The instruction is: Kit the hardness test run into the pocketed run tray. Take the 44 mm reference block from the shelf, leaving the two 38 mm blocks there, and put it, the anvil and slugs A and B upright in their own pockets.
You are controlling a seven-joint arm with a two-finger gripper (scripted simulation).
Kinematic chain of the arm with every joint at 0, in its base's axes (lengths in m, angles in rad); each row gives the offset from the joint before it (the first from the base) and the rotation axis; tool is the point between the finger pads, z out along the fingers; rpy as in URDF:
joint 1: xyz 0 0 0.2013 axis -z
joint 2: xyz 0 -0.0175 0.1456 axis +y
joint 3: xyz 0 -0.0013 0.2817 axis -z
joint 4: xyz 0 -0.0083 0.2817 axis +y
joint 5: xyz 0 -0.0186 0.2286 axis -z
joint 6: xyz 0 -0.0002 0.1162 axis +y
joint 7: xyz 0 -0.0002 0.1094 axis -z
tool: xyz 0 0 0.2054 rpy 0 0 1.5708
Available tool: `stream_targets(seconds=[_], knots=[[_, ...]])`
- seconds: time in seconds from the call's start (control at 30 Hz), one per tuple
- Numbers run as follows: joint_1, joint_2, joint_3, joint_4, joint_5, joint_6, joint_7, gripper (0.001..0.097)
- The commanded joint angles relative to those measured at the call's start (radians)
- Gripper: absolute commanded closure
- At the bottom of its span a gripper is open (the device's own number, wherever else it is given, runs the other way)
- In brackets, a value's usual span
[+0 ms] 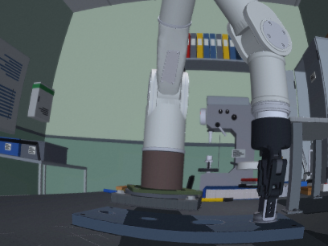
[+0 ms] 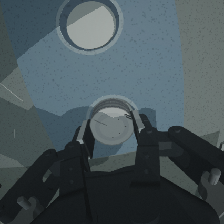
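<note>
A grey round block sits partly sunk in a round pocket of the blue run tray; only its top rim shows above the tray at its right end. Its flat face carries fine scratch marks and small dots. I cannot tell which of the task's pieces it is. Another round pocket further along the tray shows a pale floor and holds nothing. Two shallow pockets show toward the tray's left. My gripper points straight down over the right pocket and is closed around the grey block.
A rack of coloured binders sits on a high shelf behind. The hardness tester stands behind the tray, and a grey frame leg rises close to the right of my gripper. My arm's base stands behind the tray's middle.
</note>
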Motion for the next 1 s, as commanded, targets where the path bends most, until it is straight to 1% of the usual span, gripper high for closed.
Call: stream_targets(seconds=[0.0,0.03,0.97], knots=[[0.000,-0.001,0.000,-0.002,0.001,0.001,0.000,0.0901],[0.000,-0.001,0.000,-0.002,0.002,0.001,-0.001,0.0896],[0.000,-0.001,0.000,-0.002,0.002,0.001,-0.001,0.0341]])
